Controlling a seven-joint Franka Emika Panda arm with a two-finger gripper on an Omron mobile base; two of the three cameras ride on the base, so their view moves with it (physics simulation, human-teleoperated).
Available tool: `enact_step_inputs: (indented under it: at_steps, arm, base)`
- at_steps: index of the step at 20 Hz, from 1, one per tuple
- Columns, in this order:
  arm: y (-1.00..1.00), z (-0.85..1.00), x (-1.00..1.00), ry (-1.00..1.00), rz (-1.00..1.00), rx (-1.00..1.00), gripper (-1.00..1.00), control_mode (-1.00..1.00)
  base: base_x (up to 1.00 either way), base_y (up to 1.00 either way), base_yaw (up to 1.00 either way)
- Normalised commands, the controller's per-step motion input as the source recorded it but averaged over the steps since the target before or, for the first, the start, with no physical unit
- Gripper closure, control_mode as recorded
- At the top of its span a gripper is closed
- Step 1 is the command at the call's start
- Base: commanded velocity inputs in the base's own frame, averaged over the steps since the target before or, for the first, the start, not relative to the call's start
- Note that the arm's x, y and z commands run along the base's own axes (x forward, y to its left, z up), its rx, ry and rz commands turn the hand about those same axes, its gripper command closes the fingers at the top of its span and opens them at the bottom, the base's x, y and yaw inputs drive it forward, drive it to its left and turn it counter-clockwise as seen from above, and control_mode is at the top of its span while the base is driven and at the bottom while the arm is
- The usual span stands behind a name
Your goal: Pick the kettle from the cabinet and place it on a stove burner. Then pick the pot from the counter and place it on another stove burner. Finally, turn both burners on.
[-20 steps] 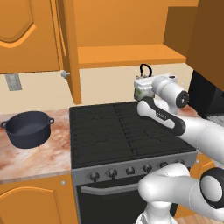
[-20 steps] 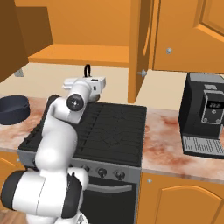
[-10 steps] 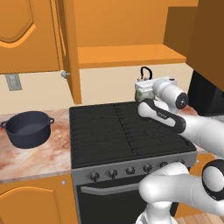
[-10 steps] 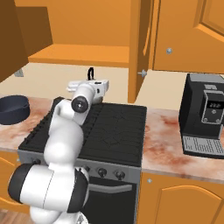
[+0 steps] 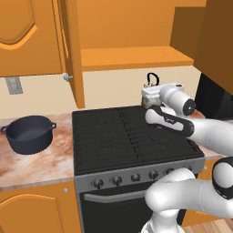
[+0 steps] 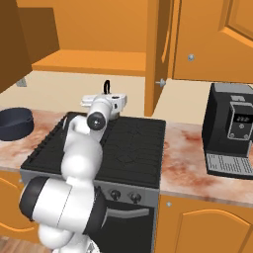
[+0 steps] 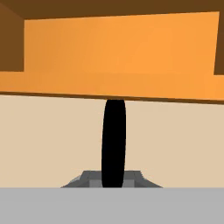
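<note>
The small whitish kettle (image 5: 149, 96) hangs just above the back right of the black stove (image 5: 119, 136), and my gripper (image 5: 158, 87) is shut on its thin black handle. From the right base view, the handle of the kettle (image 6: 105, 87) rises above my gripper (image 6: 110, 97) over the stove's (image 6: 129, 144) back left. Up close, the kettle's handle (image 7: 113, 140) stands upright in my gripper (image 7: 113, 179), with the cabinet shelf (image 7: 118, 57) above and behind it. The dark pot (image 5: 28, 133) sits on the marbled counter (image 5: 32, 166) left of the stove.
The cabinet's shelf (image 5: 132, 57) lies bare above the stove, and its door (image 5: 70, 45) hangs open on the left. A row of knobs (image 5: 132, 176) lines the stove front. A black coffee machine (image 6: 231, 129) stands on the counter right of the stove.
My gripper has come down a little with the kettle, closer to the stove's back grate. The pot has not moved.
</note>
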Motion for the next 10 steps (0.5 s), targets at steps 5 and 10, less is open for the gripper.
enact_step_inputs:
  at_steps: [5, 10]
  arm:
    - [-0.14, -0.18, 0.14, 0.0, 0.0, 0.0, 1.0, -1.0]
    - [-0.12, -0.11, 0.04, 0.0, 0.0, 0.0, 1.0, -1.0]
  base:
    - [0.0, 0.0, 0.0]
    - [0.0, 0.0, 0.0]
